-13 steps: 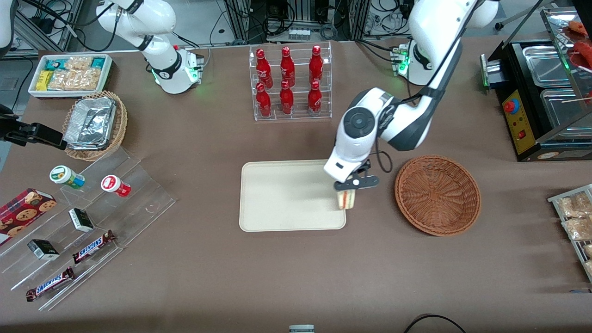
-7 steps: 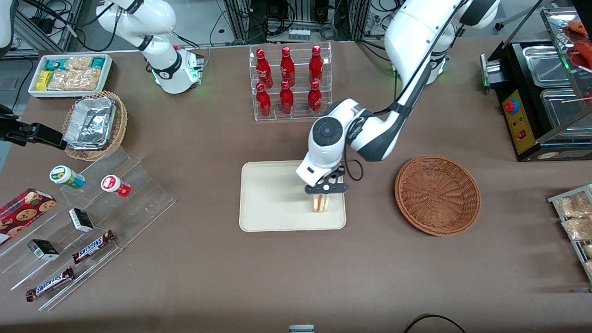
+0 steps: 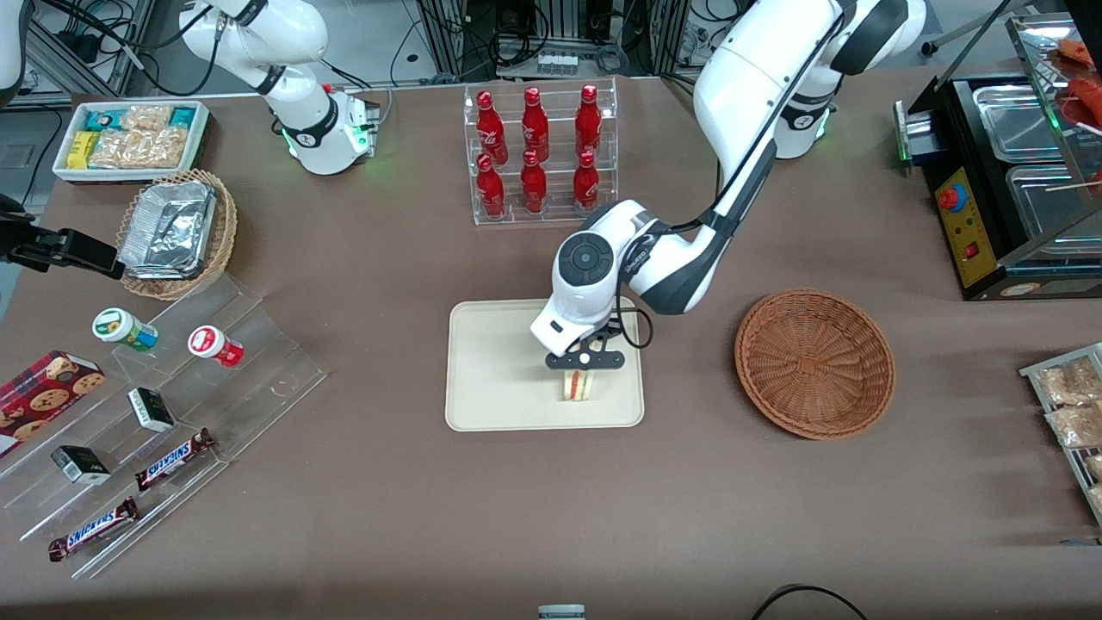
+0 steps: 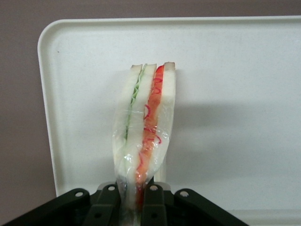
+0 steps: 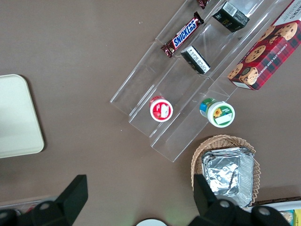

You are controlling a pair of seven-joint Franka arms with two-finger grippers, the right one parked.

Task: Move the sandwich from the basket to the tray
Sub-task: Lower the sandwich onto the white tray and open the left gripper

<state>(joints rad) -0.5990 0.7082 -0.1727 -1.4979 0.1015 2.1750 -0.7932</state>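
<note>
Cream tray is seen from the front under the gripper, apart from the wicker basket. From the left wrist, the sandwich is clamped between 2 fingers above the tray.

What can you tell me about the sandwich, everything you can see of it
The sandwich is a thin wedge of pale white bread with green filling along one layer and red-orange along another, wrapped in clear film. It stands on edge, pinched at one end by the gripper, whose fingers are shut on it. It is over the cream tray, at the part nearer the basket; whether it touches the tray is unclear.
</note>
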